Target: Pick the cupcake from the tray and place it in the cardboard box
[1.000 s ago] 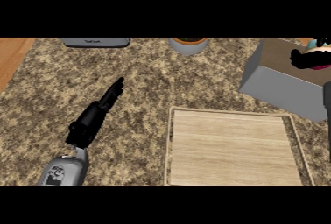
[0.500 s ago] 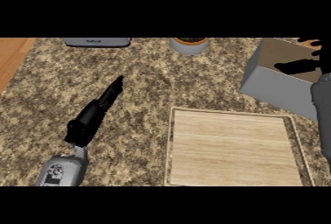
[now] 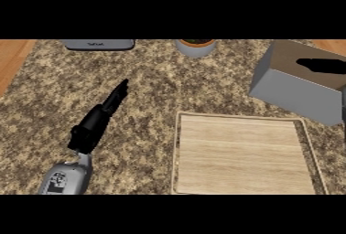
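My left hand (image 3: pixel 108 109) lies straight-fingered on the surface (image 3: pixel 148 87), pointing one o'clock; my right hand (image 3: pixel 323 65), fingers untellable, hangs over the cardboard box (image 3: pixel 294 89).

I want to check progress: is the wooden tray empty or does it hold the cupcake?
Empty: the tray shows only bare wood, no cupcake on it.

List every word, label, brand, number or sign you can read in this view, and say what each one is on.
Grey appliance at the counter's far edge: a short dark marking on its front, too blurred to read.
Left forearm's grey cuff: dark markings, too small to read.
Cardboard box, wooden tray and pot: no text visible.
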Available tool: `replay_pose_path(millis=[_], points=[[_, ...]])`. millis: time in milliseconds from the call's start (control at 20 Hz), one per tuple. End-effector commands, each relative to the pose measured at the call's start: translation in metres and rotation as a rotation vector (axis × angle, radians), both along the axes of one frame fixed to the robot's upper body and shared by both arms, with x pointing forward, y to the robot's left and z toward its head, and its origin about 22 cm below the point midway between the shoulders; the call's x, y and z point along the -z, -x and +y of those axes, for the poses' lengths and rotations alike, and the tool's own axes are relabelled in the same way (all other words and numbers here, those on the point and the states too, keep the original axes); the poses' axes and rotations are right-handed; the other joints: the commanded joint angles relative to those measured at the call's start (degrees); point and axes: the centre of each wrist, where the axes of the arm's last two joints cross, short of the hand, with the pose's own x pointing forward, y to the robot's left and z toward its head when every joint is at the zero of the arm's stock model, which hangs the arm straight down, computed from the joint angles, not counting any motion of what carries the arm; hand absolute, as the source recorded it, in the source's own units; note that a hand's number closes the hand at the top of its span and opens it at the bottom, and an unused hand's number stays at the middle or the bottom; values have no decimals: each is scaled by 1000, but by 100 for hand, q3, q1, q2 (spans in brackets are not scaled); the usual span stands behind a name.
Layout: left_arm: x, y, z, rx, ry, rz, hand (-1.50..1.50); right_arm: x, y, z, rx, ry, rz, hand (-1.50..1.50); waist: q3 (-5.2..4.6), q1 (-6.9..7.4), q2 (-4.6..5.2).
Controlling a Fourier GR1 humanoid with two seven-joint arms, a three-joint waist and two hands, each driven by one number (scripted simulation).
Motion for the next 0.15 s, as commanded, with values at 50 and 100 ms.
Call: replay_pose_path(millis=[50,100], points=[[-2,-15,-1,-12,3,2,0,-3,21,-33,25,-169,-225,-150,1,-114,-1],[-5,1,11,-17,-9,17,0,0,33,-47,37,-206,-234,-150,1,-78,-38]])
